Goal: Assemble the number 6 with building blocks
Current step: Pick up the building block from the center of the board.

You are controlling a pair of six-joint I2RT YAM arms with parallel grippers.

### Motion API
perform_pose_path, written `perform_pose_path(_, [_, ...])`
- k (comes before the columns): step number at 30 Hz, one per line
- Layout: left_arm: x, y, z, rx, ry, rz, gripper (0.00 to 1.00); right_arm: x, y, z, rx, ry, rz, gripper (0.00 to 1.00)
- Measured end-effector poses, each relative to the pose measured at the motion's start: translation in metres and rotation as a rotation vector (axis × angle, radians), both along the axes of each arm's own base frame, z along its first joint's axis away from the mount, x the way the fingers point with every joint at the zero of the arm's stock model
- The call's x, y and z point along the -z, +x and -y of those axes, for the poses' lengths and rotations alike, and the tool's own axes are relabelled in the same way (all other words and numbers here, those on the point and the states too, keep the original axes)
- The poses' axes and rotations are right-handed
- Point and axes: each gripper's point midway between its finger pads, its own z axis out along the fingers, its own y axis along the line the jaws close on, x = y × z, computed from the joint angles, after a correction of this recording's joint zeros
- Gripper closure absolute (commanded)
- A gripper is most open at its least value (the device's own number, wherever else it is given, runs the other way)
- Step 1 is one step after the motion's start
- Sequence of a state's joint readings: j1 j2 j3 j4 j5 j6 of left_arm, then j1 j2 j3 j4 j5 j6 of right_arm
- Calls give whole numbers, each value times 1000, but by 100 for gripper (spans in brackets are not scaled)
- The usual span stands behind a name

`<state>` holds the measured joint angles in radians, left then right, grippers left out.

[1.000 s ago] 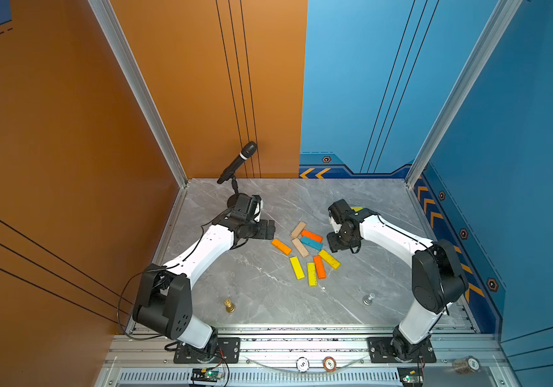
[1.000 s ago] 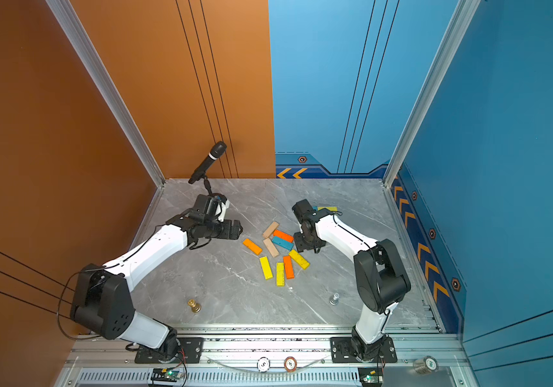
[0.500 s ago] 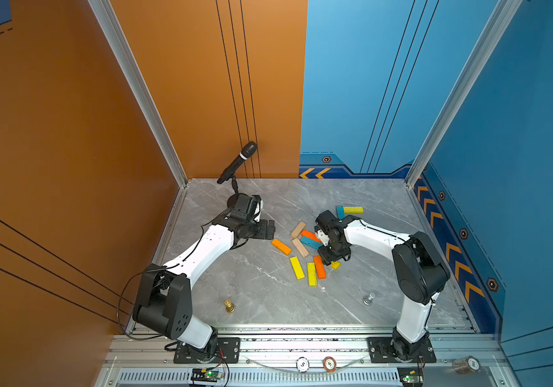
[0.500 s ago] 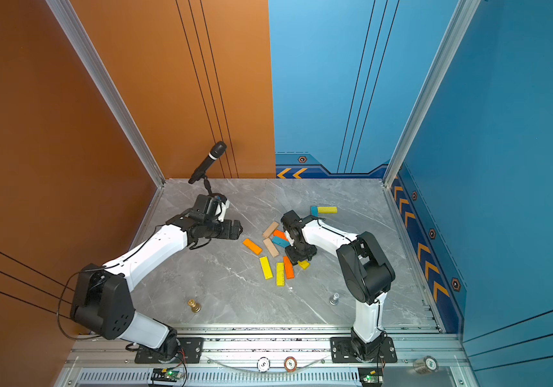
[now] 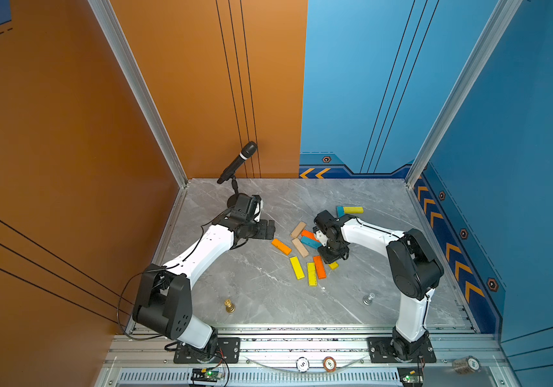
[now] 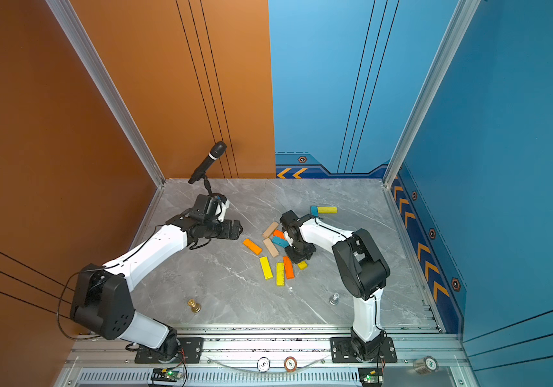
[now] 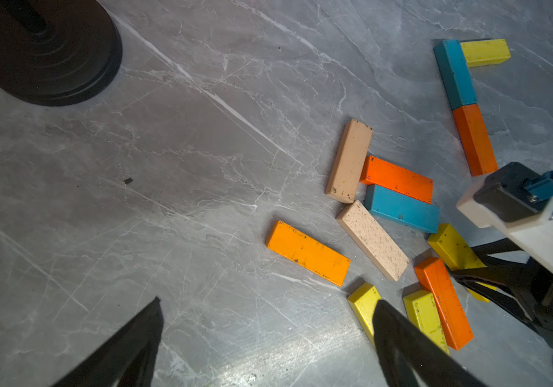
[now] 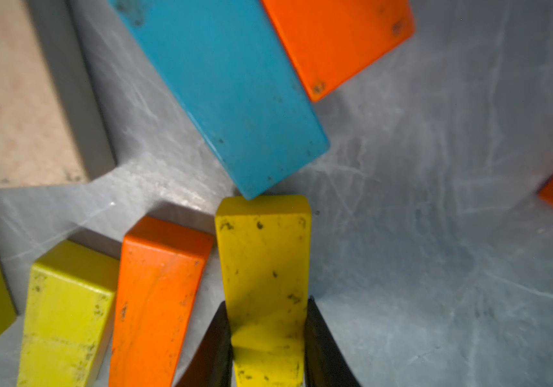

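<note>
The building blocks lie mid-table in both top views: a loose cluster of orange [image 5: 281, 246], pale wood [image 5: 300, 247], blue [image 5: 309, 242] and yellow [image 5: 297, 267] blocks. Behind it, a yellow block [image 7: 484, 52], a blue block [image 7: 455, 73] and an orange block [image 7: 474, 139] form a corner and a line. My right gripper [image 8: 266, 321] is shut on the sides of a yellow block [image 8: 263, 268] that rests on the table, its far end touching a blue block [image 8: 235, 93]. From above, the right gripper [image 5: 330, 259] hides most of that block. My left gripper [image 7: 268, 303] hangs open and empty left of the cluster.
A microphone [image 5: 237, 162] on a round black base [image 7: 42, 50] stands at the back left, close to the left arm. A gold chess piece [image 5: 229, 305] and a silver chess piece [image 5: 368, 298] stand near the front edge. Walls enclose three sides.
My right gripper lowered a little, shifted slightly and closed on the yellow block. The left arm has not moved.
</note>
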<state>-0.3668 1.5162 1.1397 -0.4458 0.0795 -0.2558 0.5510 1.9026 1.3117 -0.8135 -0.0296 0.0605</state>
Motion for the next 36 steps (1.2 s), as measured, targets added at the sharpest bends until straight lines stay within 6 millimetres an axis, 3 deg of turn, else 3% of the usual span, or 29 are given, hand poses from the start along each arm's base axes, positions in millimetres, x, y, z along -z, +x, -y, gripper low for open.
perform_pose_path(10, [-1, -2, -1, -2, 1, -9, 0, -87, 45, 47, 326, 158, 224, 73])
perform_pose_path(13, [-5, -4, 1, 5, -8, -21, 2, -100, 58, 66, 464, 203, 281, 72])
perform_pose_path(21, [-21, -16, 35, 139, -157, -57, 4, -95, 69, 128, 866, 271, 317, 71])
perform_pose_path(28, [-20, -39, 67, 288, -247, -127, 5, -96, 81, 135, 1040, 341, 336, 72])
perform_pose_path(36, [-20, -65, 98, 471, -349, -190, 5, -76, 94, 139, 1193, 383, 297, 72])
